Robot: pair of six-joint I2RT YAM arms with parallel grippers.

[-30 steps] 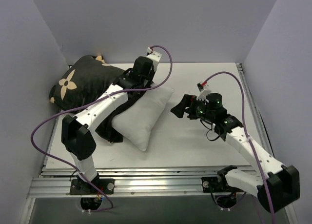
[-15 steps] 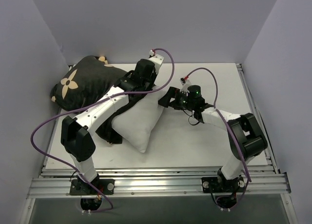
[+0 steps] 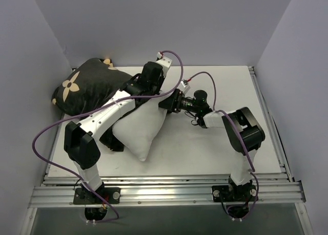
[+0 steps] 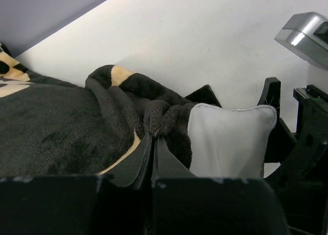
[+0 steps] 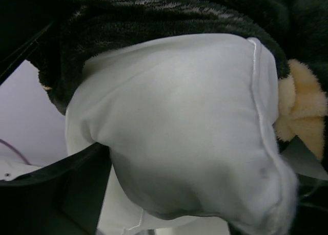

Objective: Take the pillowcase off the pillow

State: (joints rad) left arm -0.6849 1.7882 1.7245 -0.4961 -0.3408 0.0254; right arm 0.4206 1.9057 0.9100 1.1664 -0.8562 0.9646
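Observation:
The black pillowcase (image 3: 87, 86) with tan flower motifs lies bunched at the far left, still over the pillow's far end. The white pillow (image 3: 143, 127) sticks out of it toward the near middle. My left gripper (image 3: 132, 85) is shut on a fold of the pillowcase's open edge (image 4: 154, 117), its fingertips (image 4: 152, 135) pressed together on the fabric. My right gripper (image 3: 166, 103) stands wide around the pillow's far right corner (image 5: 179, 117). Its left finger (image 5: 77, 178) touches the pillow. A tan patch of the pillowcase (image 5: 302, 112) shows beside that corner.
The white table (image 3: 215, 148) stretches right and near of the pillow. Grey walls (image 3: 31, 66) close in on the left, back and right. An aluminium rail (image 3: 169, 194) runs along the near edge. Purple cables (image 3: 51, 127) loop beside both arms.
My right arm has swung left from mid-table to the pillow's corner, and its fingers now straddle it and have begun to narrow. The left gripper holds its place, with the pillow slightly shifted.

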